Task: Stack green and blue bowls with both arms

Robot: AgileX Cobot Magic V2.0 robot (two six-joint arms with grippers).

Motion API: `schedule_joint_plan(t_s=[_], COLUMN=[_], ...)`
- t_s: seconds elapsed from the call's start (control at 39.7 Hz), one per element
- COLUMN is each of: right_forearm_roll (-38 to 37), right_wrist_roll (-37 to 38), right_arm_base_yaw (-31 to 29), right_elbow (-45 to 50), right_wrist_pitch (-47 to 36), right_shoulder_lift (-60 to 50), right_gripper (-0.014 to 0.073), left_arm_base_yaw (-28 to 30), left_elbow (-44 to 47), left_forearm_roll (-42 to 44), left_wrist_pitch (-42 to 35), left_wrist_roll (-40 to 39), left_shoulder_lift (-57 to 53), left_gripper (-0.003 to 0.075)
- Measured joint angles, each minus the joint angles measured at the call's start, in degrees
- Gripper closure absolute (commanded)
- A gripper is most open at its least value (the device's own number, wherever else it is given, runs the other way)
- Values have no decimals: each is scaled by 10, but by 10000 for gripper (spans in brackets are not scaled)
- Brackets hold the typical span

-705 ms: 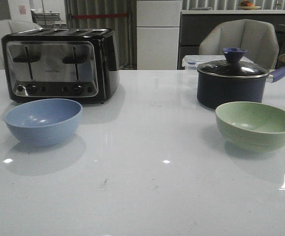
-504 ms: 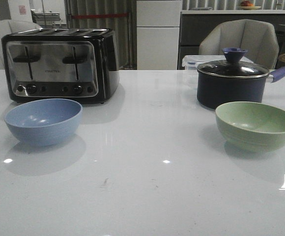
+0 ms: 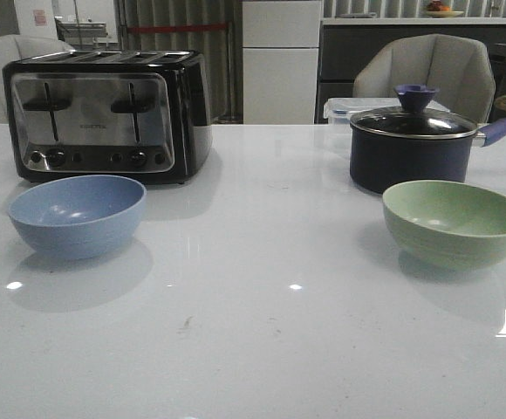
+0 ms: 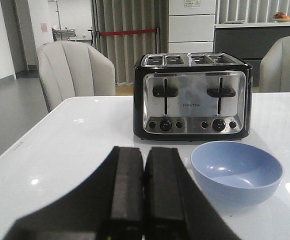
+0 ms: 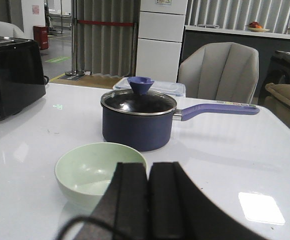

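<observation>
Here, matte round blue bowl (image 3: 77,215), sage green bowl (image 3: 455,222), glossy white table (image 3: 262,305)

Blue bowl (image 3: 77,215) sits left before the toaster (image 3: 107,114), green bowl (image 3: 455,222) right before the saucepan (image 3: 414,149).

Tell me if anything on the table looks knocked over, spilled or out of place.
Nothing stands out. The blue bowl and green bowl sit upright and empty, well apart. The toaster stands square, and the saucepan has its lid on. Both grippers, left and right, are shut and hold nothing.
</observation>
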Motion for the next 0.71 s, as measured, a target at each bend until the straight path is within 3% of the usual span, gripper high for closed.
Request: schedule_joint_plan(t_s=[0.4, 0.71], right_forearm_roll=[1, 5], right_wrist_roll=[0, 0], right_arm_base_yaw=[0, 0], right_elbow=[-22, -218], right_wrist_pitch=[-5, 124], right_shoulder_lift=[0, 41], right_gripper=[572, 572], left_arm_base_yaw=[0, 0], left_elbow=[-24, -230], left_forearm_roll=[0, 0], left_wrist_pitch=[-30, 89], left_wrist_roll=[0, 0], left_shoulder_lift=[0, 29], left_gripper=[622, 622])
